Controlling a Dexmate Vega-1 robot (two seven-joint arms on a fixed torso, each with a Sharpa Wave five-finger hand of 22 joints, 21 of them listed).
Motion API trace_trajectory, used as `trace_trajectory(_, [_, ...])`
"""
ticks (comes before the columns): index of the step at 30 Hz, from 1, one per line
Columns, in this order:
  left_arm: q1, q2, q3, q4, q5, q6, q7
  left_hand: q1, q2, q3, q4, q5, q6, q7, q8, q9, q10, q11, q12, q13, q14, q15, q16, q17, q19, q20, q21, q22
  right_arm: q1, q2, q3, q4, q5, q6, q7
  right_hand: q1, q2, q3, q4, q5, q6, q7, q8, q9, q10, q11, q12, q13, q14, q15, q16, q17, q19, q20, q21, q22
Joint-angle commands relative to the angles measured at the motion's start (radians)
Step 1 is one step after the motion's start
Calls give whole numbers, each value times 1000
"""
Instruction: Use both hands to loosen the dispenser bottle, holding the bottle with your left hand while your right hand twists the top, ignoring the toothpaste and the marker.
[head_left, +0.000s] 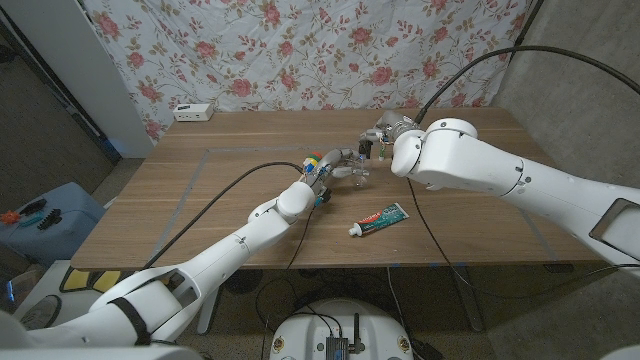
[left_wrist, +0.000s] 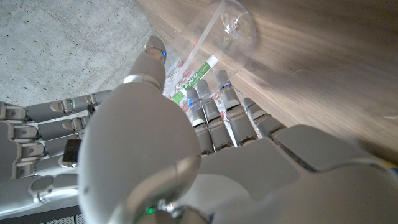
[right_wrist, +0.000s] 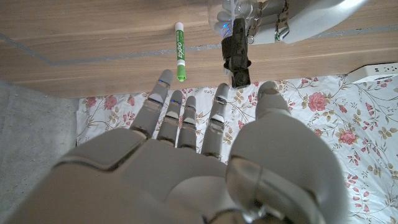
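Note:
My left hand (head_left: 338, 166) grips the clear dispenser bottle (left_wrist: 233, 28) near the table's middle, fingers (left_wrist: 214, 109) wrapped round its body. The bottle's black pump top (right_wrist: 236, 56) sticks out of that left hand (right_wrist: 261, 14). My right hand (head_left: 385, 130) hovers at the pump with fingers (right_wrist: 186, 115) spread. Its thumb and one finger flank the pump's end, and I see no grip on it. The toothpaste (head_left: 380, 217) lies nearer the front edge. The green marker (right_wrist: 180, 42) stands upright on the wood beside the bottle.
A white power strip (head_left: 193, 112) sits at the table's far left corner. Floral cloth (head_left: 300, 50) hangs behind the table and a grey wall stands on the right. A blue bin (head_left: 50, 215) sits on the floor to the left. Black cables cross the table.

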Motion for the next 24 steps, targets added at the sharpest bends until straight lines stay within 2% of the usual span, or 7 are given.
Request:
trace_trajectory(1, [2,3,-1,-2,1,-6,-2,-108,138,71,64,3,67,-24,4,3,89,-62,8,148,26,-99,9,5,5,-14,0,1,-49,6,35,-17,-116,2,77,-41,-2,-18,17,-3,-8,3,-4,4,18,4,9,5,8,2,9,5,3,12,-3,4])
trace_trajectory(4, [3,3,-1,-7,3,1,1,-106,138,71,63,3,66,-24,4,3,89,-64,8,148,25,-99,9,6,5,-14,0,1,-59,7,43,-20,-144,1,101,-82,-8,-34,34,-4,-34,11,-14,4,38,6,15,8,10,3,8,6,2,14,-4,4])
trace_trajectory(7, [4,5,-2,-13,5,8,4,-107,138,71,63,3,68,-23,4,3,89,-64,8,148,26,-99,9,6,5,-13,0,1,-67,9,48,-20,-167,0,118,-95,-13,-40,38,-3,-38,12,-15,3,58,5,23,9,15,6,9,6,2,16,-4,4])
trace_trajectory(10, [6,8,-3,-17,5,7,4,-107,138,71,63,3,68,-22,3,3,89,-65,8,147,25,-99,9,7,5,-12,0,1,-69,10,52,-17,-178,0,131,-104,-19,-45,38,-2,-44,12,-18,2,84,8,33,12,24,5,10,4,3,21,-3,4])
trace_trajectory(15, [8,12,-3,-25,7,12,5,-106,138,71,63,3,70,-25,3,3,89,-64,8,148,25,-100,9,7,5,-11,0,1,-54,7,44,-11,-163,0,139,-100,-28,-46,28,3,-67,20,-26,-1,127,9,50,16,42,2,11,-2,3,22,-4,5])
trace_trajectory(19, [8,12,-3,-28,8,16,6,-106,139,71,63,3,70,-22,3,3,89,-64,8,147,25,-99,10,7,4,-10,-1,1,-28,3,29,-4,-111,0,103,-99,-34,-47,21,5,-92,34,-34,-3,159,13,63,21,56,-2,11,-6,1,27,-4,5])
trace_trajectory(24, [5,9,-2,-26,11,21,8,-106,139,71,63,3,72,-22,3,3,89,-63,8,147,25,-98,10,8,4,-10,-1,1,52,-11,-25,20,40,0,8,-106,-48,-54,16,8,-93,40,-31,-5,193,10,79,26,89,-4,16,-9,0,30,-4,5])
